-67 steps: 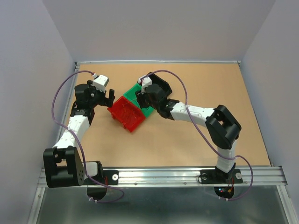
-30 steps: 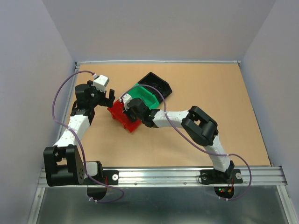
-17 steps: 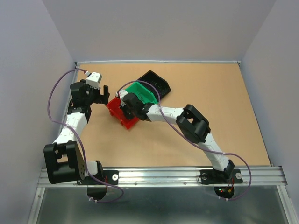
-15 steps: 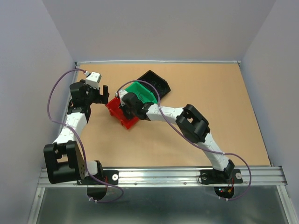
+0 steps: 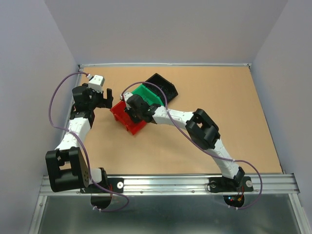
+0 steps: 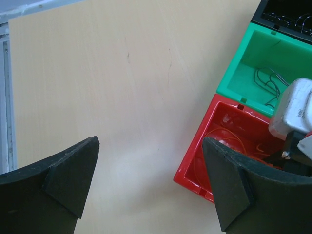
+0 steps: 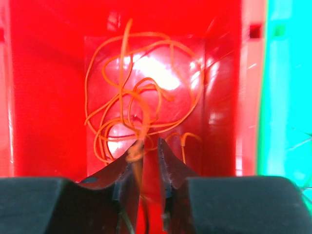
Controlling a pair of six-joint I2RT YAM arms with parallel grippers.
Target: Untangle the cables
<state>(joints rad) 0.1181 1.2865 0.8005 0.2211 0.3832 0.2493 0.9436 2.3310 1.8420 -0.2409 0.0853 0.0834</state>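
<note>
We find the orange cables [image 7: 141,97] lying as a loose coil on the floor of the red bin [image 7: 44,97], directly beyond the right gripper [image 7: 149,144]. That gripper hangs inside the bin, jaws a narrow gap apart, one strand brushing a finger but not clamped. The coil shows no clear long axis. The left gripper [image 6: 151,144], spread wide and empty, hovers outside the red bin's left wall. We judge the right arm nearer.

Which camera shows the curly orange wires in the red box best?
The right wrist view: the orange wires fill it, loops clear on the red box floor. The left wrist view shows only a few faint strands. The top view shows the box, but the wires are too small to see.
</note>
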